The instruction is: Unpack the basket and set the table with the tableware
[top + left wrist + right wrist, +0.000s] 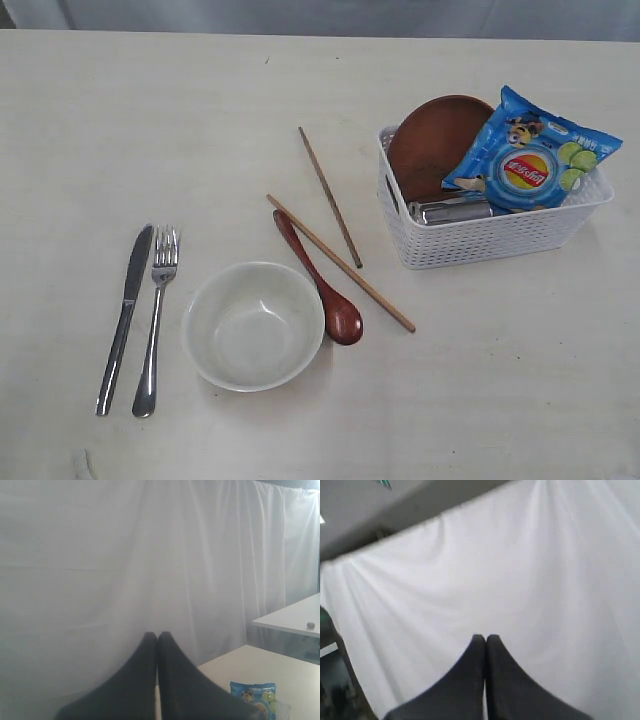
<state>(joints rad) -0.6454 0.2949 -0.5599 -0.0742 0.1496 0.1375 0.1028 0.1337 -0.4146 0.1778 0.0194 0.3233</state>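
Observation:
In the exterior view the white basket stands at the right and holds the brown plate on edge and the steel cup lying under a blue snack bag. On the table lie the knife, the fork, the white bowl, the wooden spoon and two chopsticks. Neither arm appears in that view. My left gripper is shut and empty, facing a curtain. My right gripper is also shut and empty, raised toward the curtain.
A white curtain hangs behind the table. The snack bag shows low in the left wrist view, with a second white table beyond.

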